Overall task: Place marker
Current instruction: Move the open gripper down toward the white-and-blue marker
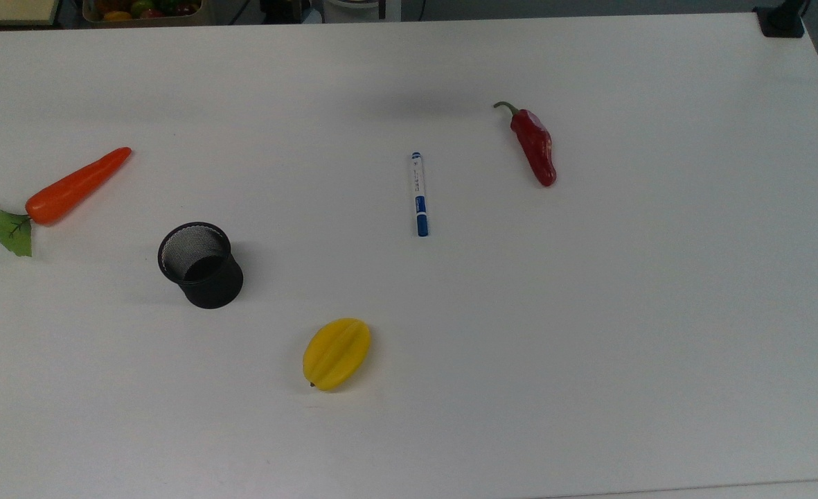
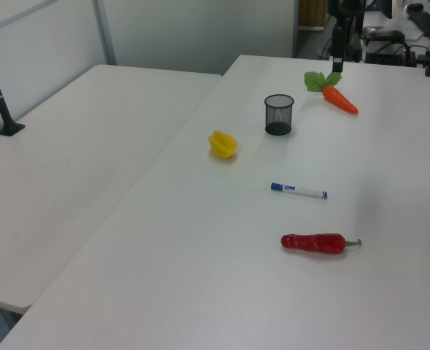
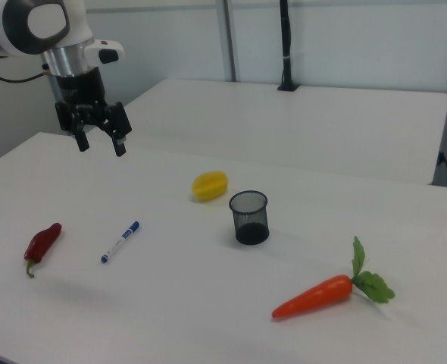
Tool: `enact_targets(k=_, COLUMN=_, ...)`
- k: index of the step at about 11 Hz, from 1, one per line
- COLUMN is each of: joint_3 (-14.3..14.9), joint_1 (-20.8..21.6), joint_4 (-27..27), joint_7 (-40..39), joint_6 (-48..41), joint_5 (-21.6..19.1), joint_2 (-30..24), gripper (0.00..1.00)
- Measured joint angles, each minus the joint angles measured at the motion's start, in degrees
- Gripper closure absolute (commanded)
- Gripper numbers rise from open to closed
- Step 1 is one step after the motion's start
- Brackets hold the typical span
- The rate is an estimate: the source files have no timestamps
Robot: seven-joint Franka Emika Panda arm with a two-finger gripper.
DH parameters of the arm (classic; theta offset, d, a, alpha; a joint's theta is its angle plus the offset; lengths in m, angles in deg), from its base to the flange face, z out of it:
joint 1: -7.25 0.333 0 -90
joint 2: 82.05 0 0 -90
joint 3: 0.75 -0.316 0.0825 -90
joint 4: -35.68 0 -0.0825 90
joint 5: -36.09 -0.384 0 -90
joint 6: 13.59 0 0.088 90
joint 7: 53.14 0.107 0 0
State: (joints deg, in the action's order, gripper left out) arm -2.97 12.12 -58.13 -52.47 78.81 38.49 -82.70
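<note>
One marker: I see the marker (image 1: 418, 193) lying flat near the middle of the white worktop (image 1: 658, 312), blue cap toward the top view's near edge, not yet picked up.
Gripper: my gripper (image 3: 98, 139) hangs high above the worktop in the right view, fingers spread with nothing between them, well apart from the marker.
Likely target: the black mesh pen cup (image 1: 201, 265) stands upright toward the top view's left, well apart from the marker; I judge it the place to put the pen, though the task does not say so.
Neighbours: red chili (image 1: 535, 145) near the marker toward the top view's far right; yellow starfruit (image 1: 336, 353) toward the near edge; orange carrot (image 1: 76, 186) by the left edge.
Risk, grasp: the marker is slim and round, so if I close off-centre or across its length it may roll or squirt out from the pads.
Risk, descent: coming down too far would jam the fingertips on the worktop.
Risk, placing: held at the middle, the pen may hit the cup's rim and tip the light cup over.
Risk, path: a low carry could brush the starfruit.
</note>
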Motion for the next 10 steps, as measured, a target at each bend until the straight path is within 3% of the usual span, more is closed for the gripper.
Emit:
enact_targets(k=5, joint_3=0.0, joint_1=0.23, joint_4=-0.01, joint_7=0.01, joint_6=0.0, joint_5=0.0, joint_2=0.49, gripper=0.0)
enact_targets(k=10, joint_3=-0.05, joint_1=4.15, joint_4=-1.31, joint_7=0.11, joint_6=4.13, joint_5=0.0, joint_2=3.72, gripper=0.0)
